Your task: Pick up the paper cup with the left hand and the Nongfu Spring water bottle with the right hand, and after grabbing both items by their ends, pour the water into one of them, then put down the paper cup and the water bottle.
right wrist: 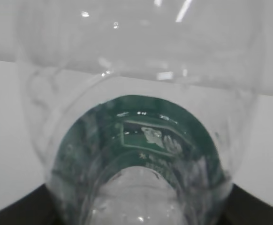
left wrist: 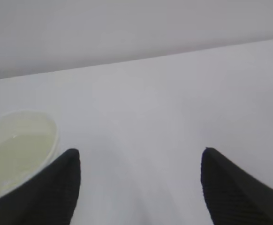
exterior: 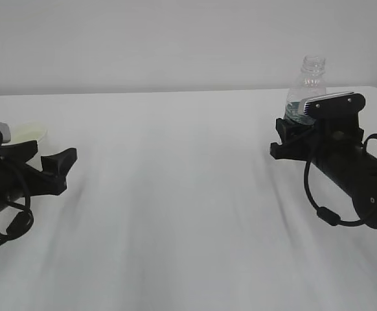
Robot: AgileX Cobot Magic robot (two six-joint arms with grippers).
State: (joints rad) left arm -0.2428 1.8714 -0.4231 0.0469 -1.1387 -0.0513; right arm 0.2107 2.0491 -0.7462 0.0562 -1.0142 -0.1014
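I see the clear ribbed plastic water bottle upright at far right, open neck skyward, clamped in my right black gripper. My left black gripper is spread beside the white paper cup.

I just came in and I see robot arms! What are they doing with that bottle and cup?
The right hand is around the water bottle, which stands upright with no cap on the white table. The left hand is open beside the paper cup, not holding it. The cup seems to have pale liquid in it. No pouring is happening.
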